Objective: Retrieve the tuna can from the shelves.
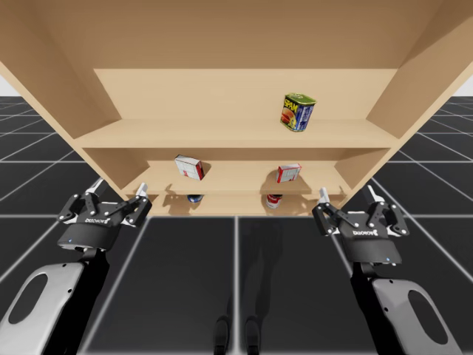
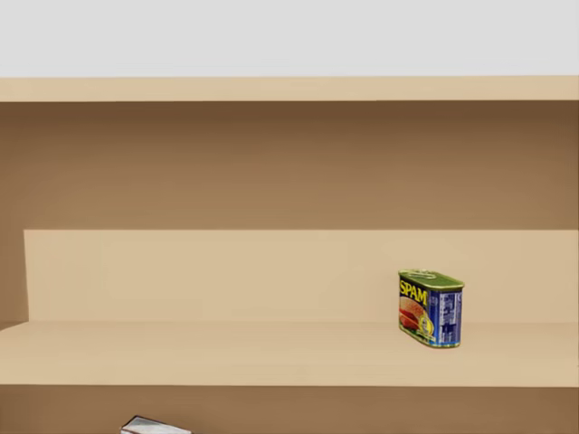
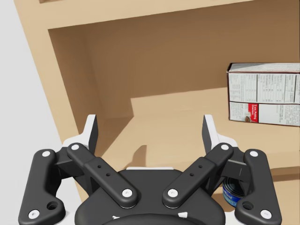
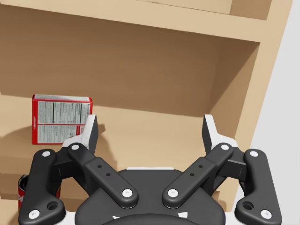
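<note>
**Wooden shelves** (image 1: 236,133) with three levels in view, seen from above over a dark gridded floor (image 1: 236,281).

**Upper level.** A blue-and-green rectangular can (image 1: 298,112) stands alone, right of the middle (the head view shows it upright, with bare board all round it).

**Middle level.** A white-and-red box (image 1: 189,167) stands at the left and a red-and-white box (image 1: 288,173) at the right, well apart.

**Lowest level.** The tuna can (image 1: 194,198), a small blue round can, sits under the white-and-red box, near the front edge and in shadow. A red round can (image 1: 274,200) sits under the red-and-white box. The two cans are well apart, and each is only partly visible beneath the middle board.

**Grippers.** My left gripper (image 1: 118,191) hangs in front of the shelves' left end, its fingers spread wide with nothing between them. In the left wrist view the tuna can lies ahead of this gripper and off to one side. It is partly hidden behind a finger linkage and is not touching the gripper. The white-and-red box stands on the board above the can.

My right gripper (image 1: 347,194) hangs in front of the right end, likewise spread wide and empty. In the right wrist view the red-and-white box stands ahead of it, beyond one finger, with the red round can below that box.
</note>
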You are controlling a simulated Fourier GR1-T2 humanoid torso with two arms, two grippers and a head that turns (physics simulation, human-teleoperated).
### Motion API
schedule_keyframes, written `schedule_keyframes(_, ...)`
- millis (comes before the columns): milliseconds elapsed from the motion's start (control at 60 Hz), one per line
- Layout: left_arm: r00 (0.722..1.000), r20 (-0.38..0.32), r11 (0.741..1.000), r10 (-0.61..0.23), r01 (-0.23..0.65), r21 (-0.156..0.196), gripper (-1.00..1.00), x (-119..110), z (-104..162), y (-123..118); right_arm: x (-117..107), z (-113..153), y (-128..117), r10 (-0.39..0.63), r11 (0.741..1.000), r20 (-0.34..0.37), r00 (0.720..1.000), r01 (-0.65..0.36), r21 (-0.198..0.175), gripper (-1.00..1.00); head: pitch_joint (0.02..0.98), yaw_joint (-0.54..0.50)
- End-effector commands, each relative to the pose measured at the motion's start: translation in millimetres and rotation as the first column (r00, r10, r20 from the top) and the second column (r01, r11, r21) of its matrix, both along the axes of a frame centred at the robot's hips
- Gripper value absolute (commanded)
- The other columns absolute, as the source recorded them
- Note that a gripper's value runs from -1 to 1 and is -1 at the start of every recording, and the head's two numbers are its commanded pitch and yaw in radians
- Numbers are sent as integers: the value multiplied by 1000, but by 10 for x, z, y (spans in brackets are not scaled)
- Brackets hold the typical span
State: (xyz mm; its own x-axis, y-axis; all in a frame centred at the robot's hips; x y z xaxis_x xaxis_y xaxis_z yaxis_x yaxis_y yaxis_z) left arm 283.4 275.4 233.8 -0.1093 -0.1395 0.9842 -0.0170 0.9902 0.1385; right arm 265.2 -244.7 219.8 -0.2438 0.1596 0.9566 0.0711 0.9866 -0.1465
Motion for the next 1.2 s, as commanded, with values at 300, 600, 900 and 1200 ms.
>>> schedule_keyframes(300, 1000, 4, 1000, -2, 2, 5, -1000, -2, -3, -9, 9, 11, -6, 24, 999, -31, 999, -23, 26, -1000, 237, 1)
schedule_keyframes(600, 1000, 3, 1000, -6, 6, 13, -1000, 6, -6, -23, 11, 12, -4, 23, 1000, -38, 999, -22, 21, -1000, 443, 8)
schedule_keyframes(900, 1000, 5, 1000, -18, 18, 23, -1000, -11, -1, -83, 11, 14, -3, 21, 1000, -45, 999, -21, 13, -1000, 644, 84)
schedule_keyframes(1200, 1000, 5, 999, -26, 26, 29, -1000, -12, -3, -104, 14, 5, 20, 17, 1000, -47, 999, -18, 0, -1000, 757, 229)
